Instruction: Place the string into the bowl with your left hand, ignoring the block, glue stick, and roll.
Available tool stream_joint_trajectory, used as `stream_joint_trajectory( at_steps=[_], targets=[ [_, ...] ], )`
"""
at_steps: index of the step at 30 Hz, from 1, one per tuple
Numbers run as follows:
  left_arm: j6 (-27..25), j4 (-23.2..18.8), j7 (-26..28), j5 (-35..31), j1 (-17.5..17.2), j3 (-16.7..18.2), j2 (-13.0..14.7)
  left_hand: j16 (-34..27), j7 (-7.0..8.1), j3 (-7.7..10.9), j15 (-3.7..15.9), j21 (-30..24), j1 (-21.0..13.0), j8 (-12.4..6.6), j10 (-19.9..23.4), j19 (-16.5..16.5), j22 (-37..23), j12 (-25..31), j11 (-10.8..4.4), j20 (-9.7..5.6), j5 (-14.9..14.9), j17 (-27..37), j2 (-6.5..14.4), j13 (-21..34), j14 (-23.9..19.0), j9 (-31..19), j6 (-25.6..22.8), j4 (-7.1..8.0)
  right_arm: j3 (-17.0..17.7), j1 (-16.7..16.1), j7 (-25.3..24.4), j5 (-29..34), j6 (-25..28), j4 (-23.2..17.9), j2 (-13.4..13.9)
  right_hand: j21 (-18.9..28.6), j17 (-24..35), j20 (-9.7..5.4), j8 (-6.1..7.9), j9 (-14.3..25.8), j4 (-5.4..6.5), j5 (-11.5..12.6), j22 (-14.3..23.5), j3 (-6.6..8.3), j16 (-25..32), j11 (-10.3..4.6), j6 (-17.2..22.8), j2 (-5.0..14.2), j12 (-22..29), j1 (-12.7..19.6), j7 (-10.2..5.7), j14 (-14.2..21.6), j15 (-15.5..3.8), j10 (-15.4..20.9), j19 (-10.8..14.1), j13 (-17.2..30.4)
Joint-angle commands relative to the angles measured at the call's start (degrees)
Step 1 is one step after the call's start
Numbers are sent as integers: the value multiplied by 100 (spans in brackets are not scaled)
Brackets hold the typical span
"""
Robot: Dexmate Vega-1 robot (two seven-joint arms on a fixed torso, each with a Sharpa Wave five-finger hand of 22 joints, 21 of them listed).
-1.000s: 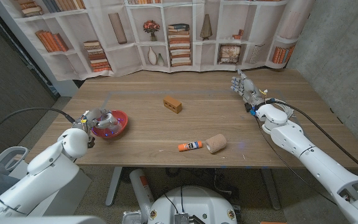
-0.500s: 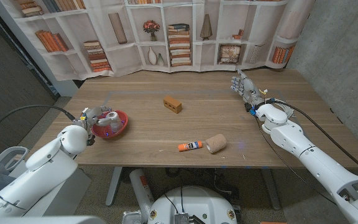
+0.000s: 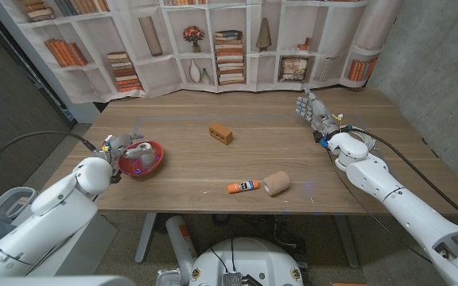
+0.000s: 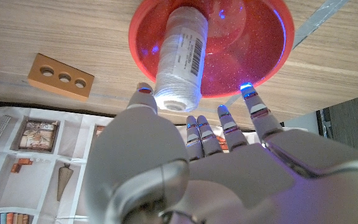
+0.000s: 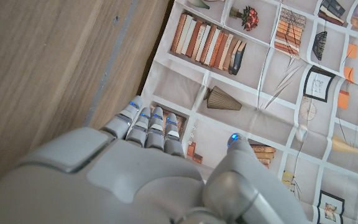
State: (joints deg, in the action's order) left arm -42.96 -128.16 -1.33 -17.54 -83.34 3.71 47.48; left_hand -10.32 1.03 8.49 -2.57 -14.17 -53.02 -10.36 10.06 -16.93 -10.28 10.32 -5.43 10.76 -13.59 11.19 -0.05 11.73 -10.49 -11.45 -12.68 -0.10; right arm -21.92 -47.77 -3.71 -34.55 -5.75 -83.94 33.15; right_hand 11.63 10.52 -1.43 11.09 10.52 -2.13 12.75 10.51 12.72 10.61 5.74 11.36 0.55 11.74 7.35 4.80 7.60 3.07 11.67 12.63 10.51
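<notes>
Left hand [image 4: 185, 168], fingers spread, hovers beside white barcoded string [image 4: 179, 56] in red bowl [image 4: 260, 50].

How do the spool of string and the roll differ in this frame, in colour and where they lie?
The spool of string is white with a barcode label; the roll is tan and unlabelled. The spool stands in the red bowl on the robot's left side, just beyond the left hand; the roll lies on the bare table beside the glue stick. Both are cylinders, the spool standing on end and the roll lying on its side.
</notes>
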Motion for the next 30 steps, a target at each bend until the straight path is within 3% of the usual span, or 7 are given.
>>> stream_joint_trajectory(
  at_steps=[1,13,25,30],
  targets=[
    [-46,-192,31,-52,-75,84,-40,-10,-2,-35,4,24,55,-16,-33,24,-17,29,-24,26,-51,-4,-15,19,21,-15,8,5,37,-56,3,-15,-70,-35,24,1,11,10,11,24,-7,38,12,-19,20,14,31,65,42,16,-39,31,-4,50,50,11],
    [-23,-447,21,-164,-212,282,-34,-29,14,-63,-2,55,100,-56,-12,55,-22,64,-51,100,-81,-4,-19,17,28,-12,-23,27,86,-150,-7,-44,-88,-136,87,1,11,12,9,25,-10,37,12,-24,19,10,27,69,46,16,-45,31,-7,62,49,12],
    [-90,-802,103,-409,-406,567,-198,-44,34,-87,23,96,139,-80,9,118,-28,91,-92,138,-114,-4,-18,14,33,-9,-37,48,108,-189,-15,-53,-135,-157,95,3,12,7,13,25,-11,35,13,-29,21,-5,39,76,47,14,12,38,-17,67,55,12],
    [-73,-830,54,-454,-403,604,-219,-49,58,-105,178,120,169,-101,41,156,-36,113,-115,148,-141,-3,-14,12,45,-6,-65,65,114,-203,-16,-59,-152,-157,93,4,12,7,15,25,-12,34,13,-32,20,6,44,77,49,13,19,39,-21,75,58,13]
  ],
)
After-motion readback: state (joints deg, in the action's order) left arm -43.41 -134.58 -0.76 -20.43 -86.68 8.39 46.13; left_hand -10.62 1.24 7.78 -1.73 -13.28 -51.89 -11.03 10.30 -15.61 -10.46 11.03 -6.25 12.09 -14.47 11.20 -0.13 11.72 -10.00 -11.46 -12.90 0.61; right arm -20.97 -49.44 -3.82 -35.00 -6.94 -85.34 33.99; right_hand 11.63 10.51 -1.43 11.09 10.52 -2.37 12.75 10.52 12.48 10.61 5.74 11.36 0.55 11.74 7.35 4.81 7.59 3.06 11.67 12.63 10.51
